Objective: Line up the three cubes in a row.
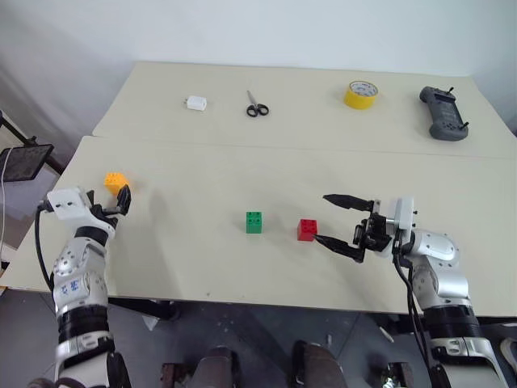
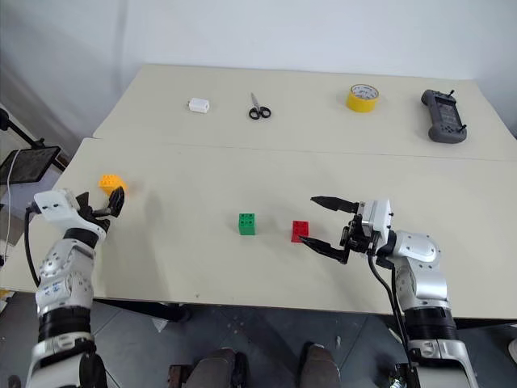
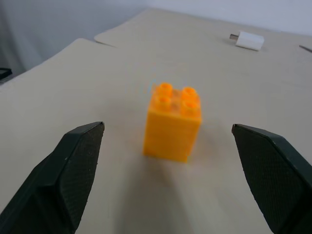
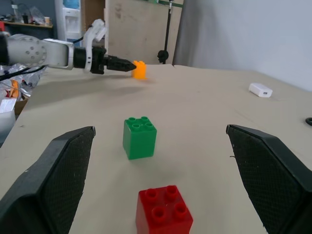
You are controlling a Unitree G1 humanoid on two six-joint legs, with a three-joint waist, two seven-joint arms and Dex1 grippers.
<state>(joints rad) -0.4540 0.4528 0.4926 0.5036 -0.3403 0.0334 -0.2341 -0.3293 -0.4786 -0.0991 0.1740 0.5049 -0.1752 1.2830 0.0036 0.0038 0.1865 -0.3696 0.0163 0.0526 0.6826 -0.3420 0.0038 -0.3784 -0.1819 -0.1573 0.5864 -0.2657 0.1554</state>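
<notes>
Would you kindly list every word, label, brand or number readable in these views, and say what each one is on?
No text can be read for certain.
Blue marks on the left arm's forearm: too small to read.
Yellow tape roll: marks on its top face, too blurred to read.
Grey handheld controller, the three cubes, white boxy object, scissors: no lettering visible.

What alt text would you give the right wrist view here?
The open right gripper faces a red cube just ahead between its fingers, with a green cube beyond. Farther off, the left gripper reaches toward an orange-yellow cube on the beige table.
</notes>
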